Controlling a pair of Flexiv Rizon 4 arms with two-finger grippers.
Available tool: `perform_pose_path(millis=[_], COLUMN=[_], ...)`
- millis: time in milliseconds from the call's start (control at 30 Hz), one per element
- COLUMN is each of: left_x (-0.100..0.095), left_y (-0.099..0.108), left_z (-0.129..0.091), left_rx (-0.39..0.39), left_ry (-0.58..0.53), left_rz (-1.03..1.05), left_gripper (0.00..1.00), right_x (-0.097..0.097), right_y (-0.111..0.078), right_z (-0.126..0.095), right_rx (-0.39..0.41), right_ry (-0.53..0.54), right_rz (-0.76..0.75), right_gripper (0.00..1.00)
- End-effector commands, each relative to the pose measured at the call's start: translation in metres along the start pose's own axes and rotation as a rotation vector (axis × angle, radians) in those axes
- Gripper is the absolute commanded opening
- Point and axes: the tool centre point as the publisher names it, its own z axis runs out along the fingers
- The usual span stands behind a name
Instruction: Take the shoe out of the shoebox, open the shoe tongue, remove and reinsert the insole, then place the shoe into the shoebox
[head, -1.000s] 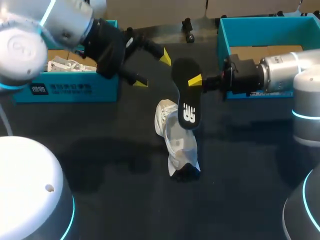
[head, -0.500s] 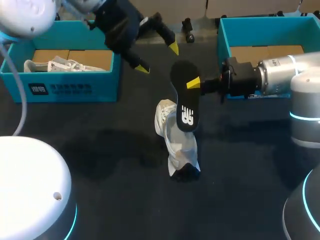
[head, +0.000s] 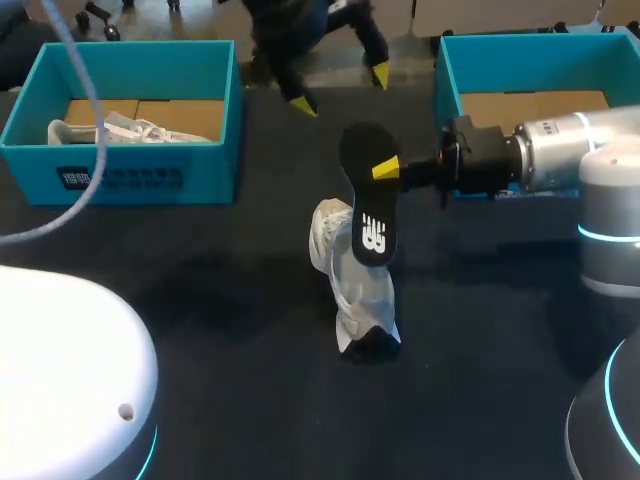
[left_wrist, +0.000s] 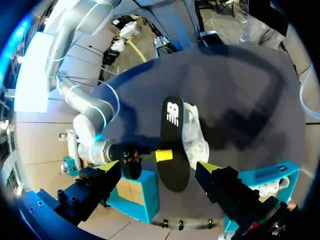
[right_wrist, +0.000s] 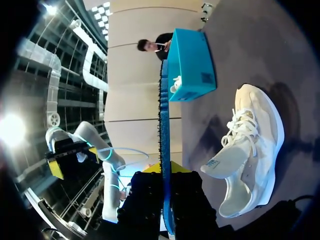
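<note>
Insole (head: 370, 195) pinched at edge by right gripper (head: 388, 168), above shoe (head: 355, 285). Left gripper (head: 339, 88) fingers apart, far off. Shoe loose: may slide when insole pushed in.

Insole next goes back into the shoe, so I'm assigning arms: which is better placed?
Right. The right arm holds the insole clamped in its jaws, beside the white shoe. The left arm has open, empty jaws, up at the far edge of the table.

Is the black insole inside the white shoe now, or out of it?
Out: the right gripper is shut on the black insole, holding it apart from the white shoe.
</note>
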Motion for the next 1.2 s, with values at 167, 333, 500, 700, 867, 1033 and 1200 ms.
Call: perform_pose_path(millis=[167,333,500,700,867,1033,1200], left_x=[-0.025,-0.034,-0.047,-0.052,-0.053,-0.059,-0.062], left_y=[0.008,0.002,0.001,0.003,0.004,0.005,0.008], left_z=[0.001,0.0,-0.001,0.0,0.0,0.002,0.005], left_rx=[0.004,0.022,0.015,0.011,0.009,-0.012,-0.033], left_ry=[0.323,0.383,0.393,0.392,0.387,0.339,0.271], left_rz=[0.022,0.045,0.057,0.06,0.06,0.064,0.064], left_gripper=[1.0,1.0,1.0,1.0,1.0,1.0,1.0], right_x=[-0.003,-0.004,-0.006,-0.005,-0.005,-0.004,-0.005], right_y=[-0.001,-0.001,-0.001,0.0,0.001,0.002,0.001], right_z=[-0.002,-0.003,-0.004,-0.006,-0.008,-0.011,-0.013], right_rx=[0.007,0.008,0.013,0.014,0.015,0.017,0.008], right_ry=[0.0,0.002,0.005,0.008,0.006,0.003,0.005], right_rz=[0.002,0.001,0.0,-0.008,-0.007,-0.008,-0.013], right_gripper=[0.0,0.0,0.0,0.0,0.0,0.0,0.0])
